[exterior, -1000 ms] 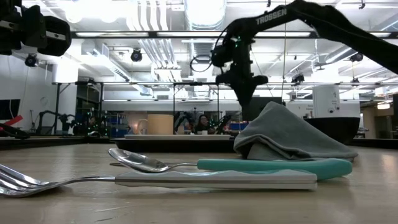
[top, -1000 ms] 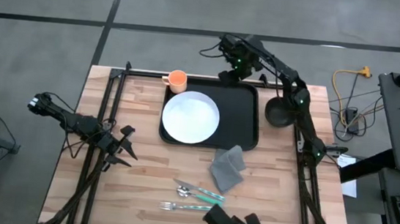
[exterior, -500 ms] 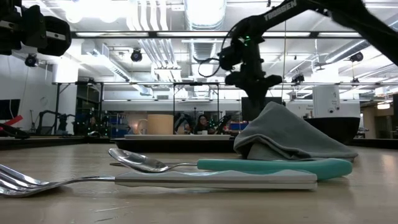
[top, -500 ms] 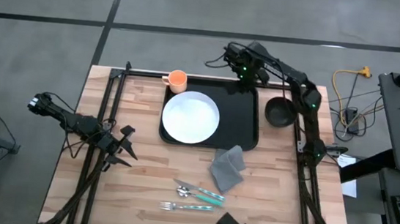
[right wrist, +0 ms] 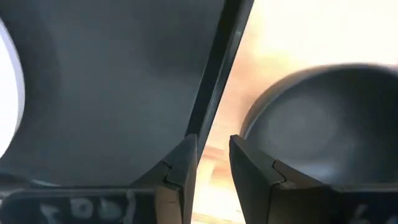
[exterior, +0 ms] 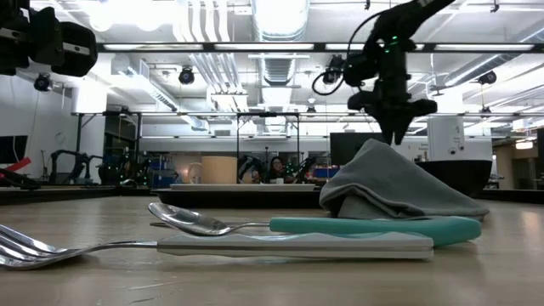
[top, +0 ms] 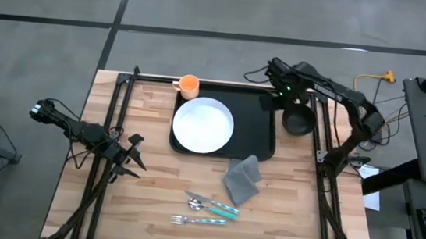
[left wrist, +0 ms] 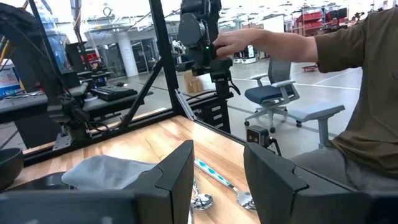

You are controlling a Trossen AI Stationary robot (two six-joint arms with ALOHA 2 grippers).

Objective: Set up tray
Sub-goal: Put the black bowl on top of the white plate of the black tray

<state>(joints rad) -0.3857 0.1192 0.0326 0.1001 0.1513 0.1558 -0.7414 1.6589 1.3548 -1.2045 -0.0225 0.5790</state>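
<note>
We hover R gripper (top: 271,101), jaws a bit apart & empty, btwn tray (top: 256,124) at table's far mid & bowl (top: 299,120); next, prob grab bowl.

Black tray (top: 256,116), white plate (top: 203,125), orange cup (top: 189,85), grey cloth (top: 242,179), teal-handled spoon (top: 212,206), pale wood bench (top: 152,184).

Overhead looks down; low camera level; both share napkin (top: 242,178).
</note>
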